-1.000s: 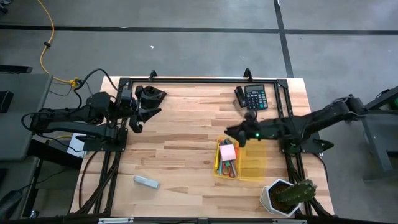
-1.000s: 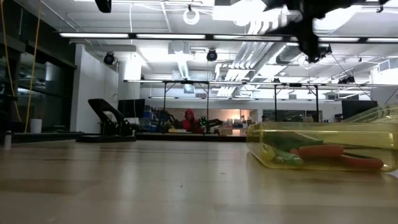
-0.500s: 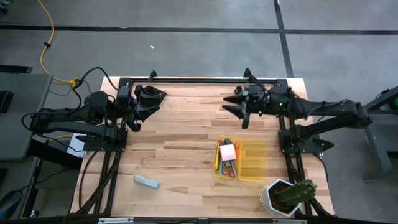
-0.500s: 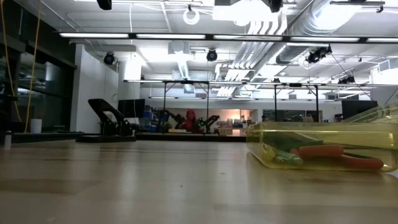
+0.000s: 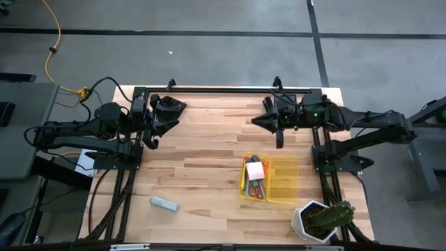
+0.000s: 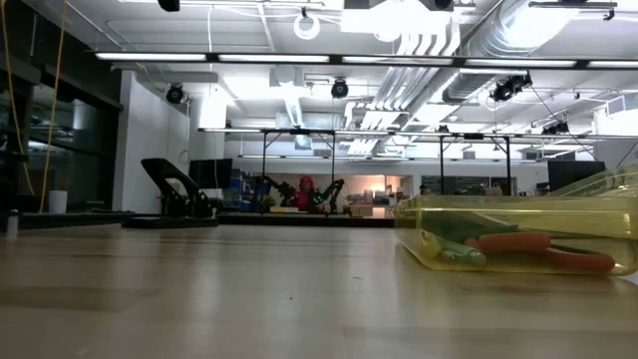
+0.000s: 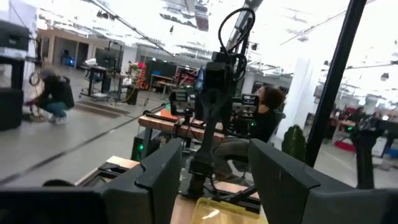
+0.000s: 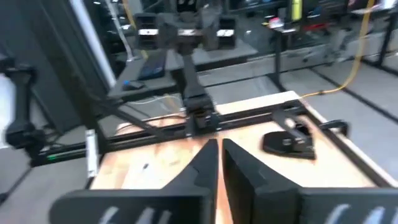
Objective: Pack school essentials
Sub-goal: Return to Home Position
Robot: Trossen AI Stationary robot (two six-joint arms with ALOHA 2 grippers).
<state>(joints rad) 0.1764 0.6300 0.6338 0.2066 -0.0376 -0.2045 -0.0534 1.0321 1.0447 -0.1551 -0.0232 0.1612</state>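
Observation:
A clear yellow box (image 5: pixel 280 183) lies on the table right of centre. In its left half are a pink sticky-note pad (image 5: pixel 255 169), red-handled scissors (image 5: pixel 256 188) and pens. The low view shows the box (image 6: pixel 518 234) resting flat, with the red scissors (image 6: pixel 533 242) inside. My right gripper (image 5: pixel 255 123) hovers near the far edge, pointing toward the table's left, shut and empty; its wrist view shows the fingers (image 8: pixel 219 152) close together. My left gripper (image 5: pixel 153 134) waits at the far left, open and empty (image 7: pixel 214 162).
A black stapler (image 5: pixel 169 108) sits at the far left beside my left gripper; it also shows in the right wrist view (image 8: pixel 289 140). A small grey oblong thing (image 5: pixel 164 203) lies near the front left. A potted cactus (image 5: pixel 322 217) stands at the front right corner.
My right gripper has risen from just above the yellow box and drawn back toward the table's far edge, leaving the low view. The box and its contents have stayed where they were.

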